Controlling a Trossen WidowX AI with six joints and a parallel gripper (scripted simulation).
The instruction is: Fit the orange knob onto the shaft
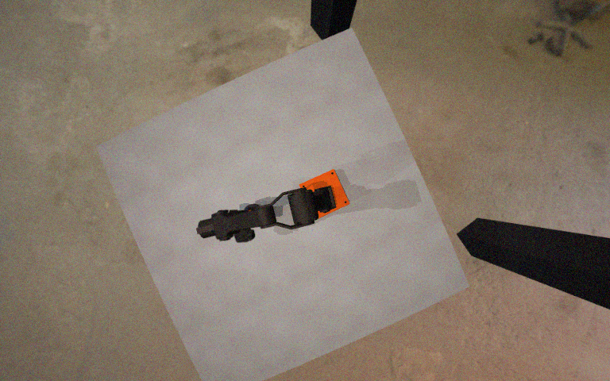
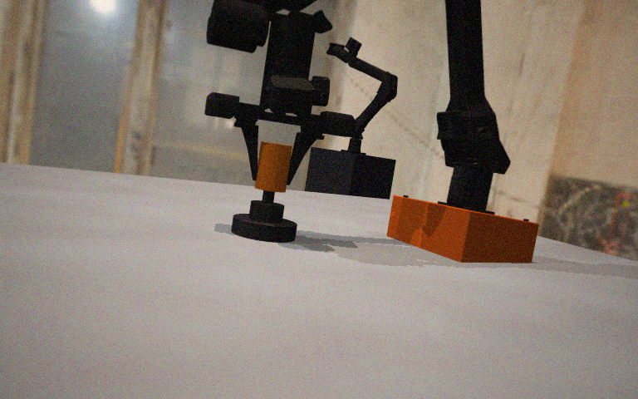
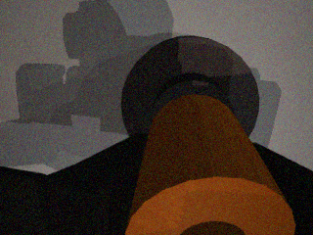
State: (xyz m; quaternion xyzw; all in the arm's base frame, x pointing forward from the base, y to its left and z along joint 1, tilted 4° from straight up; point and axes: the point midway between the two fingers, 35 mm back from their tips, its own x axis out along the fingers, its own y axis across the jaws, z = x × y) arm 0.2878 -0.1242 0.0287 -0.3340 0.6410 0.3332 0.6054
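Observation:
The orange knob (image 2: pixel 273 166) (image 3: pixel 198 147) is a tall cylinder held nearly upright. My gripper (image 2: pixel 272 179) is shut on it, one finger on each side. Below it the round dark pedestal (image 2: pixel 263 228) (image 3: pixel 142 98) stands on the table, with a narrower step on top. A short length of the dark shaft (image 2: pixel 267 197) shows between the step and the knob's lower end, so the knob is above the pedestal. Whether the shaft's tip is inside the hole is hidden. The shaft's flat side is not visible. In the top view the arm hides the knob and pedestal.
The arm's orange base box (image 1: pixel 337 188) (image 2: pixel 498 237) stands on the pale table (image 1: pixel 269 291) (image 2: pixel 282 329), to the right of the pedestal in the exterior view. A dark box (image 2: pixel 350 174) with another small arm is in the background. Black beams (image 1: pixel 539 255) show beyond the table in the top view.

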